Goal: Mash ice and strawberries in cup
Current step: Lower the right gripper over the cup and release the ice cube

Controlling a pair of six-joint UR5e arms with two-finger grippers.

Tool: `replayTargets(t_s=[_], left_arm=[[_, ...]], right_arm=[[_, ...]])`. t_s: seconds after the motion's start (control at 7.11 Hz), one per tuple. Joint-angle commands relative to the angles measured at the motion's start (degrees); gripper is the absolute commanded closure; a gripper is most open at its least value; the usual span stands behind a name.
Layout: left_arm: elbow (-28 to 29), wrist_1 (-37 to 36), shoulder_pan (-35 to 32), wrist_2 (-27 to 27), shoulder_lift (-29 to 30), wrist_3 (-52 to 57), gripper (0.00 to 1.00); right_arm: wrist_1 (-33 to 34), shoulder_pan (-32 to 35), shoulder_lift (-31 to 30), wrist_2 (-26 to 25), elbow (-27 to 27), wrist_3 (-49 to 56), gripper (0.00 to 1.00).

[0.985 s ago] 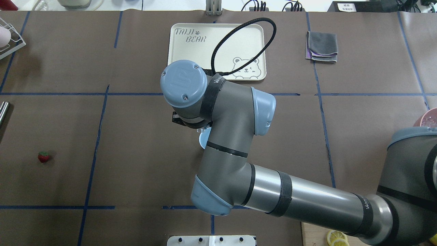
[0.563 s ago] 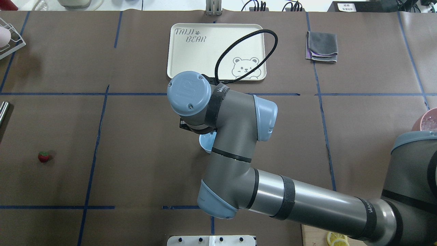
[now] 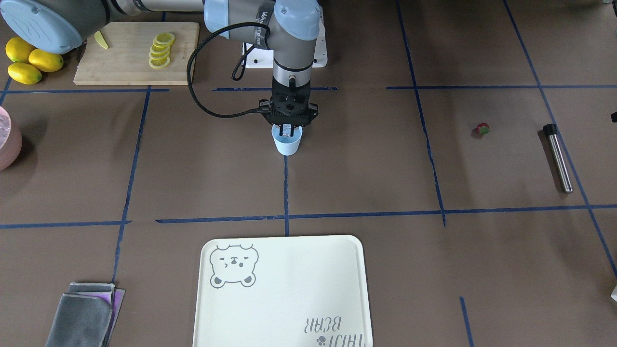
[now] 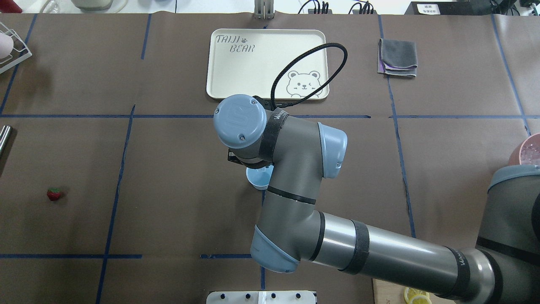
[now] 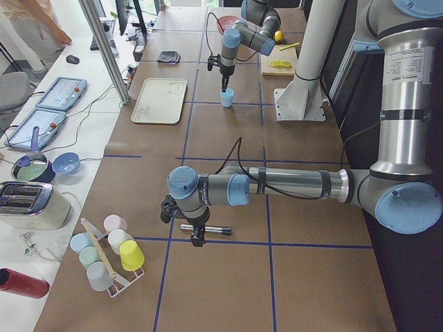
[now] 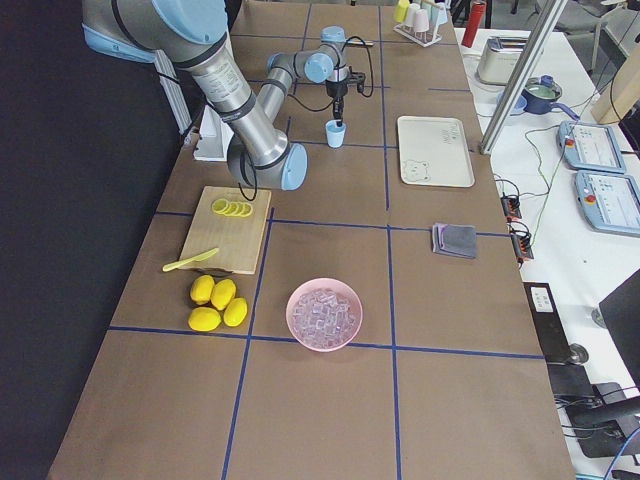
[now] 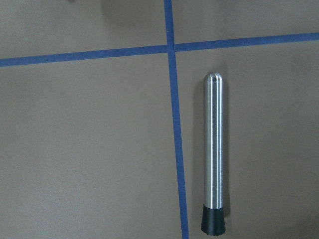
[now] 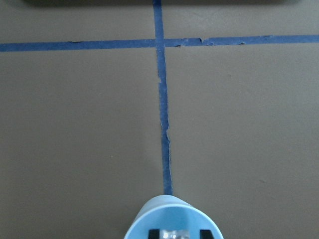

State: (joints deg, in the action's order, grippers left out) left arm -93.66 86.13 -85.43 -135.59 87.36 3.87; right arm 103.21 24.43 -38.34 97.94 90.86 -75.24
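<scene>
Cup (image 3: 287, 143) upright, mouth up; right claw (image 3: 288, 130) pinches ice (image 8: 174, 232) inside. Left claw (image 5: 197, 240): empty; you can't tell if it's open. Tray (image 4: 236, 67): TAIJI BEAR.

Cup (image 3: 287, 142) in the middle of the bench (image 3: 385, 168)
Tray (image 3: 284, 299) past it, strawberry (image 3: 482, 128) far to the robot's left, bowl (image 6: 324, 348) of ice (image 6: 325, 310) far right.

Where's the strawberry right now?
The strawberry lies on the table on the robot's left, near the overhead view's left edge, between the steel rod and the cup, much nearer the rod.
</scene>
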Motion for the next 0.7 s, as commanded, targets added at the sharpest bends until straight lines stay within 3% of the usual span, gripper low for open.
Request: replayTargets(t_s=[0.0,0.56], left_arm=[[0.0,0.0,0.0,0.0,0.0,0.0,0.0],[0.0,0.0,0.0,0.0,0.0,0.1,0.0]], right_arm=[[-0.3,-0.3,-0.3,-1.2,0.5,0.0,0.01],[-0.2,-0.3,-1.9,-0.6,3.2,1.0,0.01]])
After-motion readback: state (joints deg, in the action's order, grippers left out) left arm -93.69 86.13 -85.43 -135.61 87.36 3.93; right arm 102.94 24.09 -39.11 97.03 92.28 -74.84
